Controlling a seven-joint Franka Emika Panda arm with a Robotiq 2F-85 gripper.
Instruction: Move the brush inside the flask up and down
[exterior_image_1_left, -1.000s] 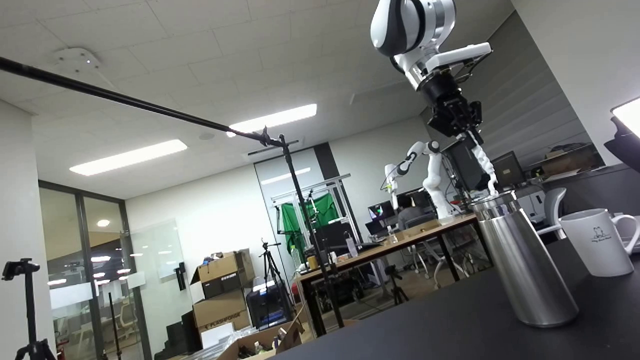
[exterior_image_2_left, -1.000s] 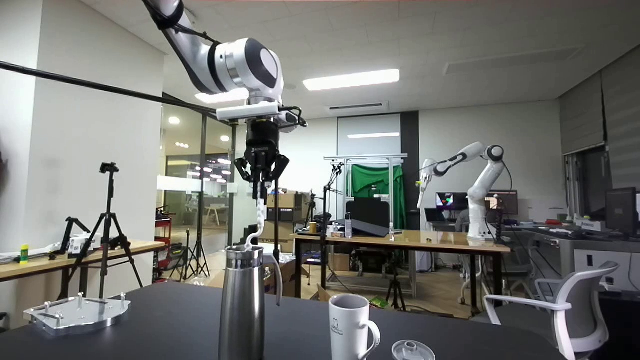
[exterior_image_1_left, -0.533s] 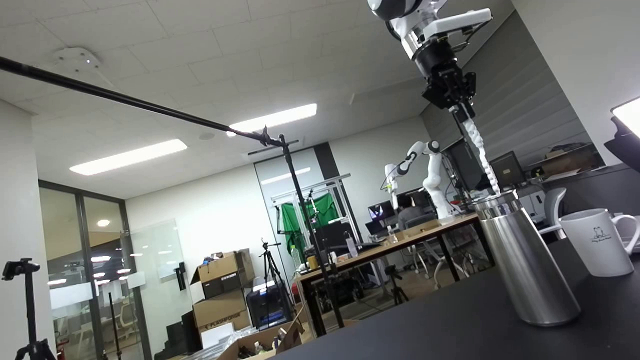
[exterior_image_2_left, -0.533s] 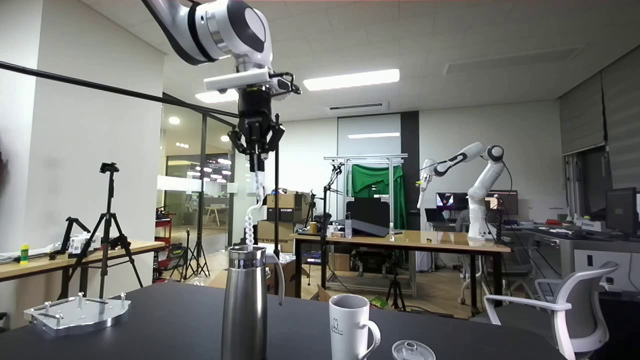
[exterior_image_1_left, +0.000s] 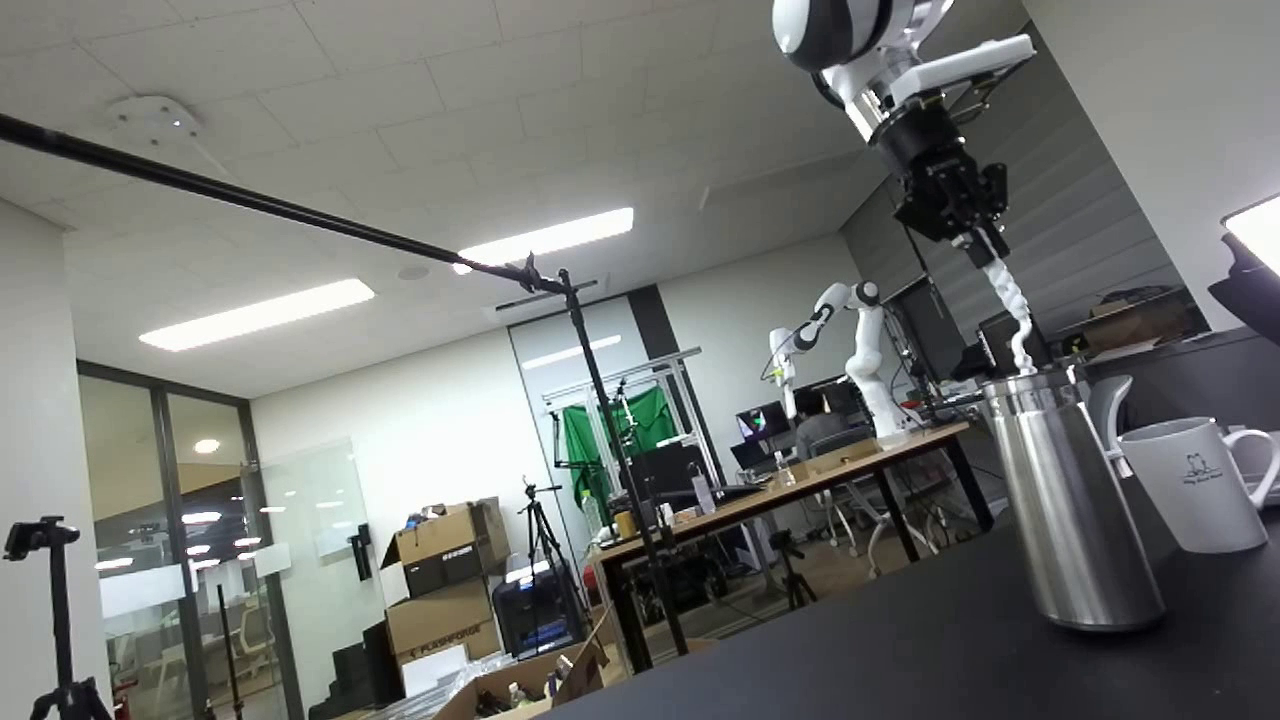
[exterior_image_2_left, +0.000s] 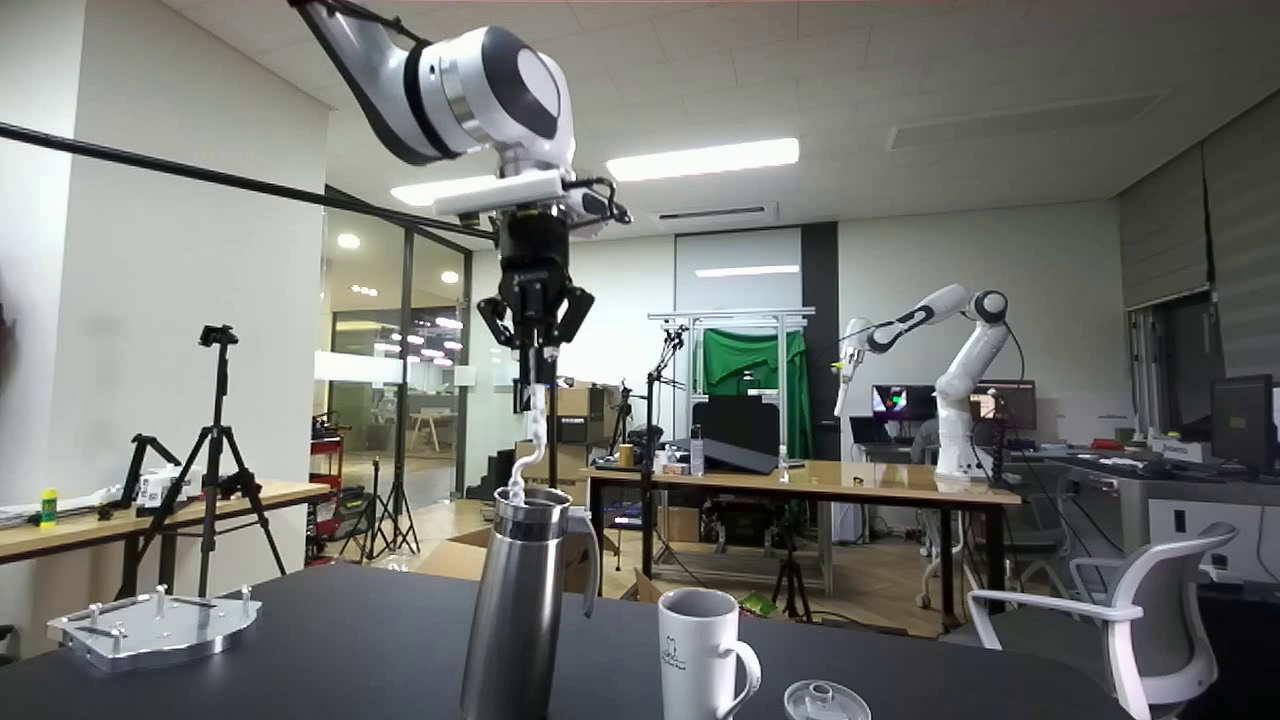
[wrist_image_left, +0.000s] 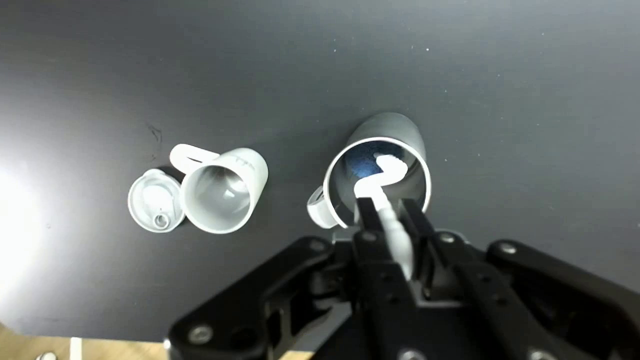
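The brush is a thin white rod with a twisted, bent handle; it shows in both exterior views (exterior_image_1_left: 1008, 295) (exterior_image_2_left: 538, 425) and in the wrist view (wrist_image_left: 381, 182). My gripper (exterior_image_1_left: 985, 250) (exterior_image_2_left: 532, 385) (wrist_image_left: 388, 205) is shut on its upper part, above the flask's mouth. The brush's lower end is inside the steel flask (exterior_image_1_left: 1080, 510) (exterior_image_2_left: 515, 610) (wrist_image_left: 392, 125); its bristles are hidden in the exterior views. The flask stands on the dark table with its mouth open and leans to the right in an exterior view. Its handle (wrist_image_left: 320, 210) shows beside the rim.
A white mug (exterior_image_1_left: 1185, 485) (exterior_image_2_left: 695, 655) (wrist_image_left: 242, 172) stands close beside the flask. A clear lid (exterior_image_2_left: 825, 703) (wrist_image_left: 156, 200) lies by the mug. A metal plate with posts (exterior_image_2_left: 160, 625) lies at the table's left in an exterior view.
My gripper first rose, drawing the brush up, then came down and to the right, sinking the brush partway back down. The flask's top has moved right, so it now tilts.
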